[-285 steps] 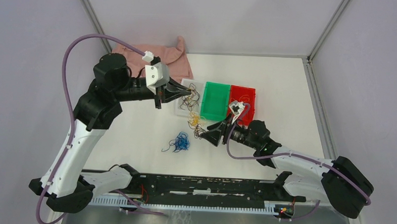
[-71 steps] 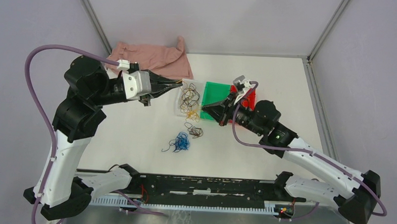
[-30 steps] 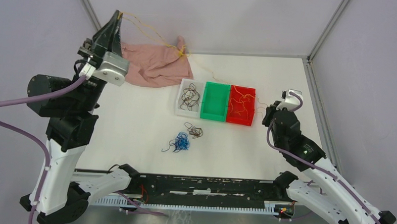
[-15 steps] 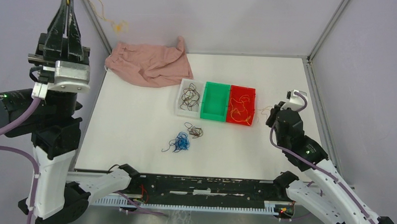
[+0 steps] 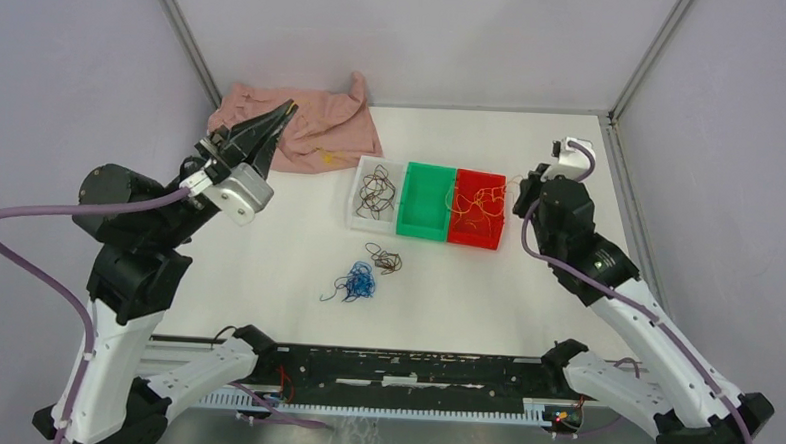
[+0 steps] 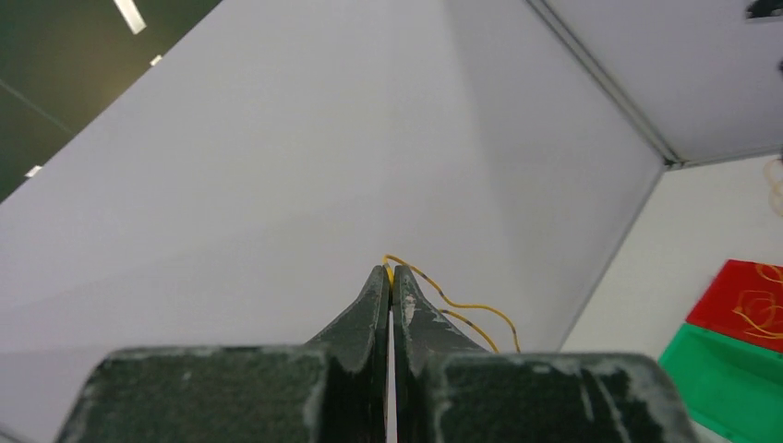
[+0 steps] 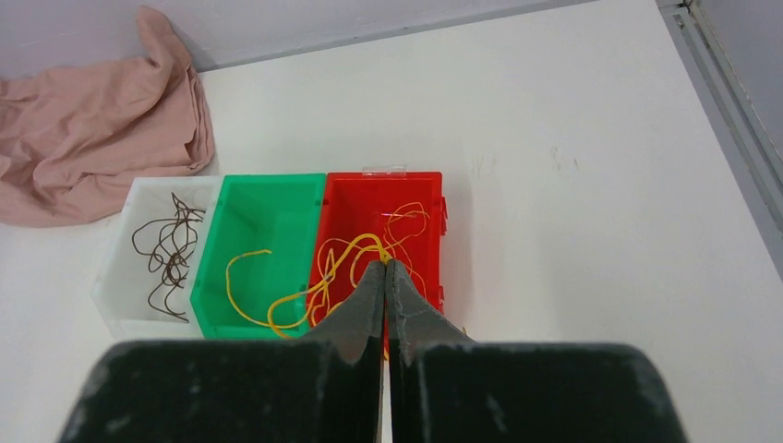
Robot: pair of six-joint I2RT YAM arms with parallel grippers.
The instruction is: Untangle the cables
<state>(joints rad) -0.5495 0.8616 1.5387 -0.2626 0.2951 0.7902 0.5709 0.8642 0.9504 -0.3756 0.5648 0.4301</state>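
My left gripper [image 5: 288,107] hangs above the pink cloth, shut on a thin yellow-orange cable [image 6: 459,307] pinched at its fingertips [image 6: 390,272]. A small yellow bit [image 5: 327,159] shows over the cloth below it. My right gripper [image 7: 384,264] is shut on a yellow cable [image 7: 346,254] that loops down over the red bin [image 7: 434,180] and the green bin [image 7: 277,198]. In the top view that gripper [image 5: 519,192] is just right of the red bin [image 5: 473,242]. Dark brown cables [image 5: 375,189] lie in the white bin [image 5: 352,220]. A blue bunch [image 5: 356,280] and a small brown bunch [image 5: 385,259] lie on the table.
The pink cloth [image 5: 313,128] lies crumpled at the back left corner. The three bins stand side by side mid-table, with the green bin [image 5: 425,203] in the middle. Metal frame rails run along the right table edge [image 5: 634,223].
My left arm has risen to high over the pink cloth, still pinching the yellow strand. My right gripper has moved toward the back, beside the red bin.
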